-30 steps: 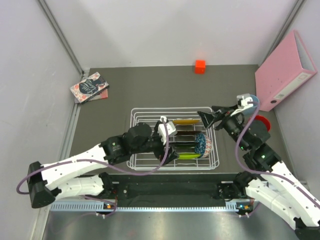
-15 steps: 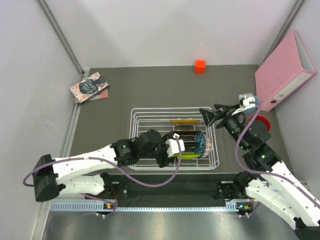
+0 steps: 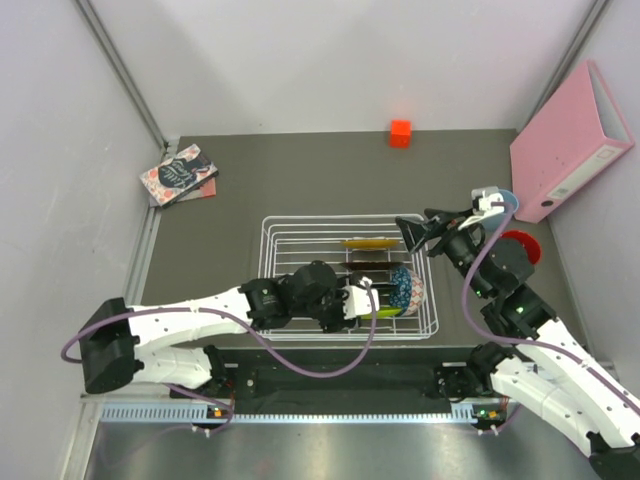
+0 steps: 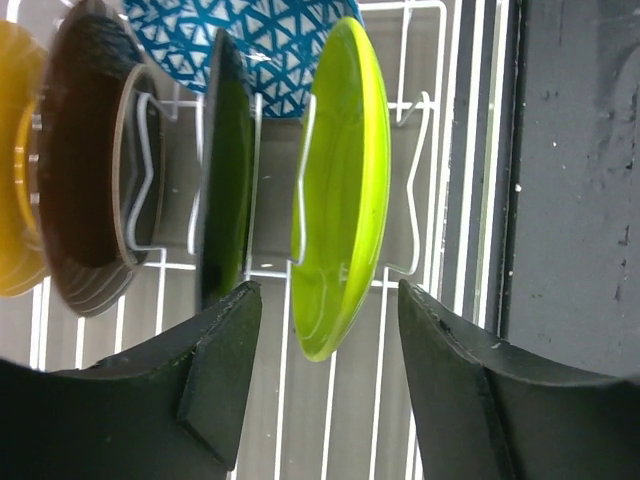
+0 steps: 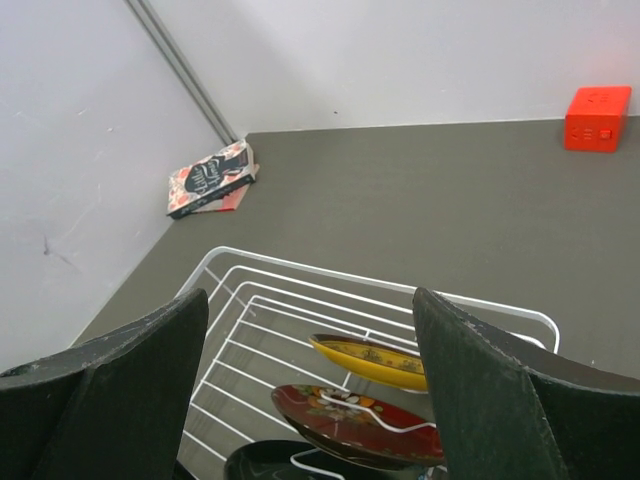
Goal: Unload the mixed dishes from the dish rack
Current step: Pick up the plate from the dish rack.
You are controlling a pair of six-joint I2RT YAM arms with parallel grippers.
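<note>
The white wire dish rack (image 3: 285, 232) stands mid-table. Upright in its slots are a lime green plate (image 4: 340, 190), a black plate (image 4: 228, 180), a reddish plate (image 4: 90, 170) and a yellow plate (image 4: 15, 160), with the blue patterned bowl (image 4: 260, 40) beyond them. My left gripper (image 4: 325, 300) straddles the lime plate's lower rim, open, with a gap on each side. In the top view it (image 3: 372, 297) is at the rack's near side, in the middle. My right gripper (image 5: 310, 295) hovers open and empty above the rack's far right corner, to the right of the yellow plate (image 5: 375, 362) and the reddish plate (image 5: 360, 415).
A pink binder (image 3: 570, 140) leans at the back right. An orange-red cube (image 3: 401, 132) sits by the back wall and a book (image 3: 180, 174) at the far left. A red round thing (image 3: 524, 244) lies behind the right arm.
My left gripper has moved down to the lime plate and its jaws have narrowed. The right arm has barely moved.
</note>
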